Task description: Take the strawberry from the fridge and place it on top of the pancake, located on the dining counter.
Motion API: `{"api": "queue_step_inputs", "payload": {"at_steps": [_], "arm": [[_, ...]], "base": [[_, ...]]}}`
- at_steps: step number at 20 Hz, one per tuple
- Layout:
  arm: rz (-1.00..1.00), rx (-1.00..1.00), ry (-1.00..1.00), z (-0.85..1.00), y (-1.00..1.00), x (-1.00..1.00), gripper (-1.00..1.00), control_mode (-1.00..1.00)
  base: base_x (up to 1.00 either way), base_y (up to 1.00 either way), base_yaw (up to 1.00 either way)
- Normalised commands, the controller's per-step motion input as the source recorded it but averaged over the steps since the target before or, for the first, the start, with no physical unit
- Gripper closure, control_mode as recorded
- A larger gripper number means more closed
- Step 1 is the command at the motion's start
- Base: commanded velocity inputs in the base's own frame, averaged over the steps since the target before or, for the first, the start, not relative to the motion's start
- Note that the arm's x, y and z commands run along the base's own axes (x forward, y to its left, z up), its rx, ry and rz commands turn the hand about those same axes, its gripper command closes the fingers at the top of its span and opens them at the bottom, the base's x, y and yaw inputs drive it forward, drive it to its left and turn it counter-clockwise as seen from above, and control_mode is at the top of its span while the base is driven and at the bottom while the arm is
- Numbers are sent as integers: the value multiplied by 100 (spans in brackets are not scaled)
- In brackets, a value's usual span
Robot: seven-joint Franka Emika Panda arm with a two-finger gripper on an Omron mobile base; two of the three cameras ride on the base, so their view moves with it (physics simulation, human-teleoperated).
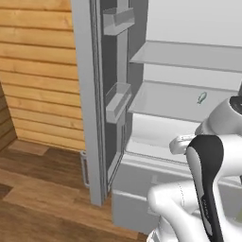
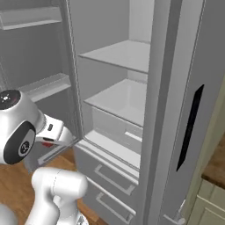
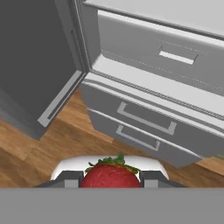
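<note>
The strawberry (image 3: 111,175), red with a green leafy top, sits between my two dark fingertips (image 3: 70,178) at the bottom of the hand view; my gripper (image 3: 111,178) is shut on it. The hand (image 2: 52,132) hangs in front of the open fridge (image 2: 118,101), low, outside its white interior. A small red spot (image 2: 47,143) shows under the hand in the right base view. Beyond the fruit lie the fridge's two lower drawers (image 3: 144,124). The pancake and the dining counter are out of view.
The fridge's left door (image 1: 87,94) stands open with bins (image 1: 118,21) on its inside. A pale greenish slim object (image 1: 202,98) lies on a glass shelf. The right door carries a long black handle. A wood-plank wall (image 1: 38,71) and wood floor (image 1: 42,189) lie left.
</note>
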Motion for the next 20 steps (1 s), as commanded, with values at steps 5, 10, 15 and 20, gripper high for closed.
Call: {"api": "queue_step_inputs", "payload": {"at_steps": [5,10,15,20], "arm": [[0,0,0,0,0,0,100,100],[0,0,0,0,0,0,100,100],[0,0,0,0,0,0,100,100],[0,0,0,0,0,0,100,100]], "base": [[-79,0,53],[-93,0,66],[-100,0,68],[-88,-6,76]]}}
